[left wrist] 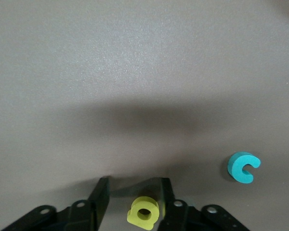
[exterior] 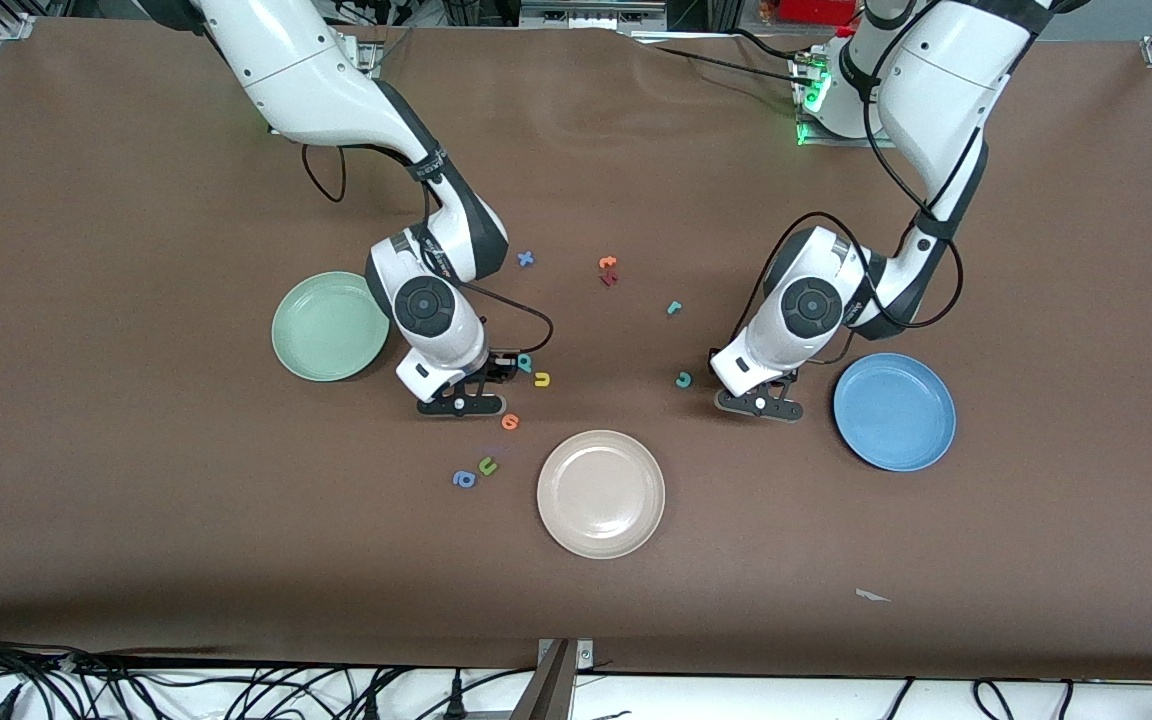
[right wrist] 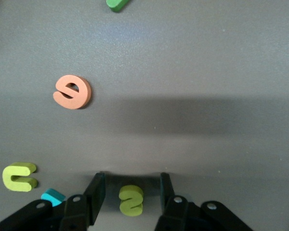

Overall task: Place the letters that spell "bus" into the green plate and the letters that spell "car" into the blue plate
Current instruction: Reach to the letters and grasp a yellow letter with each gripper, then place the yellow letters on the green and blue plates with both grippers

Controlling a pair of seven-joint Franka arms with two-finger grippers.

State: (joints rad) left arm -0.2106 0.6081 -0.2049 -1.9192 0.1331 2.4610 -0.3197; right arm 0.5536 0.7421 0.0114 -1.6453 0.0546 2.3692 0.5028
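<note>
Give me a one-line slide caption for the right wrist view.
Right gripper straddles the yellow "s", fingers not yet touching it, with the yellow "u" and an orange letter nearby on the brown table.

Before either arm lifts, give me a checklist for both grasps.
1. yellow "s" sits between the right gripper fingers: ok.
2. Right gripper closed on it: not ok, gaps show on both sides.
3. yellow "a" sits between the left gripper fingers: ok, it is against one finger.
4. Left gripper closed on it: not ok, the second finger stands apart.
5. Neighbouring letters out of the way: teal "c" ok; teal "b", close by the right gripper, cannot tell.
6. green plate and blue plate ready, no letters in them: ok.
</note>
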